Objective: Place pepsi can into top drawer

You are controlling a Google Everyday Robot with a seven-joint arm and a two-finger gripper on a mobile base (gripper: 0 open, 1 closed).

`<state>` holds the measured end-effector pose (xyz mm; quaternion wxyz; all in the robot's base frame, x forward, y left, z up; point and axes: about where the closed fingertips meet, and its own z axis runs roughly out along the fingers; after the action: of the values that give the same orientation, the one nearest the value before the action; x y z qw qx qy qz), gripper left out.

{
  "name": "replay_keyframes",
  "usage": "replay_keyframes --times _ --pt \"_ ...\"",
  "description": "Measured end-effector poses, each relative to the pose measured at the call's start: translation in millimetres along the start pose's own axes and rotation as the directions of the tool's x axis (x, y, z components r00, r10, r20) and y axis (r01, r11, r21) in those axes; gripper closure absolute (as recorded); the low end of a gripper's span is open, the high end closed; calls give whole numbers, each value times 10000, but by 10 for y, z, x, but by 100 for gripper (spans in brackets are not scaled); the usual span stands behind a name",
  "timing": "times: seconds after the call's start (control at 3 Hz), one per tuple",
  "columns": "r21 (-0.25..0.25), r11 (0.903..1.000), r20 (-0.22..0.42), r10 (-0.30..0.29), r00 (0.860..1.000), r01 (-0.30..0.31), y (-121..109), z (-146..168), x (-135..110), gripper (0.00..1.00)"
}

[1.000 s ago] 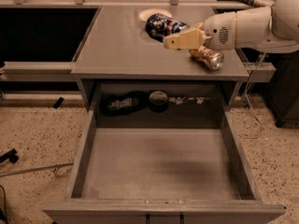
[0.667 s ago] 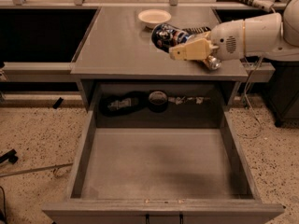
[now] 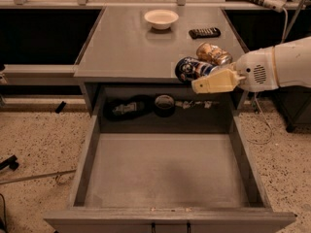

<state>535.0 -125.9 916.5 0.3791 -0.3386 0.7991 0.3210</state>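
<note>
While the tan two-finger gripper [image 3: 195, 77] clasps the small dark blue pepsi can [image 3: 190, 69], the wide grey top drawer [image 3: 165, 174] stands open below.
The can lies sideways between the fingers at the front edge of the flat grey countertop [image 3: 126, 47], just in front of the dented gold can [image 3: 214, 54], likely so it can drop past the lip into the drawer.
</note>
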Motion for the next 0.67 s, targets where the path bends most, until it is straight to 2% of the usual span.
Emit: replay_keyframes --times 0.33,0.67 --pt "-4 10000 1 -4 10000 4 0 1 -1 100" --pt "-494 9987 4 -130 9999 130 -3 118 34 100"
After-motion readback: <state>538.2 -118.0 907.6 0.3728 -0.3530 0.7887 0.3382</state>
